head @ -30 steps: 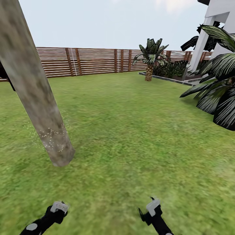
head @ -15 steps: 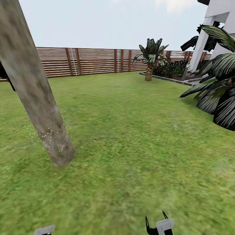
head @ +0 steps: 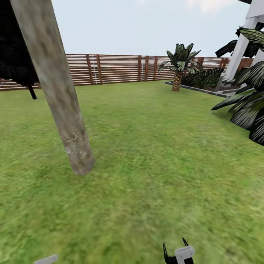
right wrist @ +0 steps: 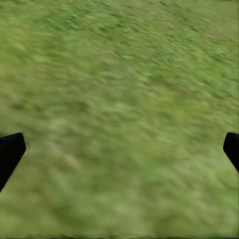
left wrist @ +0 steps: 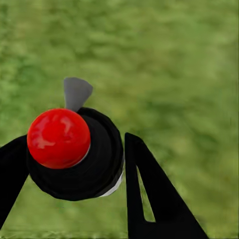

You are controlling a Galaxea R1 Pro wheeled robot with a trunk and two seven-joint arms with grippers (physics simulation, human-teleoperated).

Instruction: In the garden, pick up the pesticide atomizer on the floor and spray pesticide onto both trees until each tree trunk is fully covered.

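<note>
Left gripper (left wrist: 74, 164) is clamped on the black spray bottle (left wrist: 74, 154), red tip toward the camera, over grass. Right gripper (head: 176, 247), bottom centre-right of the head view, has its fingers spread wide, nothing between them. Tree trunk (head: 58, 88) stands left of centre on the lawn (head: 154, 146), white specks (head: 76, 146) near its base.

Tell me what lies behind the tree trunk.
Behind the tree trunk are lawn and the slatted wooden fence, with a dark tree beside it. The fence stretch directly behind the trunk is covered.

White pesticide (head: 76, 146) specks low on tree trunk (head: 58, 88).
</note>
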